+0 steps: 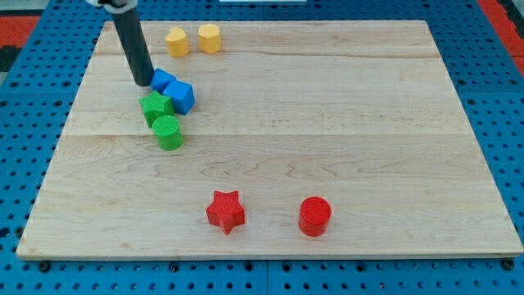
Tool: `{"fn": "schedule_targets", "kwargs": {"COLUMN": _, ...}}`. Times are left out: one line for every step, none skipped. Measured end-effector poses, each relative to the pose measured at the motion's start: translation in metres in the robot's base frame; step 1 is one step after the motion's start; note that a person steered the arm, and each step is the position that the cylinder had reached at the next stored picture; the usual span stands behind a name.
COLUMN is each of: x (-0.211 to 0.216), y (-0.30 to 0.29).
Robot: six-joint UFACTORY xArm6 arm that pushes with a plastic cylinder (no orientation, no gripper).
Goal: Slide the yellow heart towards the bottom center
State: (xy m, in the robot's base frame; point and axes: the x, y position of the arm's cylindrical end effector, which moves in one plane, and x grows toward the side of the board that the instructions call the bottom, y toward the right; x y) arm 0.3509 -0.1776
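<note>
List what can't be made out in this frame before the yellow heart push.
- Rod's upper end and the arm: cut off by the view's top edge; only the rod down to my tip shows.
- Blue block beside my tip: partly hidden by the rod and the blue cube; shape unclear.
- Two yellow blocks: too small to tell confidently which is the heart.

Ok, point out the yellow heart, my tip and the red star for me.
yellow heart (pixel 177 41), camera view, centre of its top face
tip (pixel 144 82), camera view, very end of the rod, beside the blue blocks
red star (pixel 225 207), camera view, middle of its top
</note>
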Motion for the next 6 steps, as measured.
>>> {"fn": "schedule_targets", "kwargs": {"x": -0.051, "y": -0.046}}
{"fn": "schedule_targets", "kwargs": {"x": -0.114, "y": -0.043}}
{"fn": "schedule_targets", "kwargs": {"x": -0.11, "y": 0.048}}
{"fn": "schedule_targets", "kwargs": {"x": -0.047, "y": 0.125}}
{"fn": "schedule_targets", "kwargs": {"x": 0.012, "y": 0.187}}
{"fn": "schedule_targets", "kwargs": {"x": 0.062, "y": 0.216}}
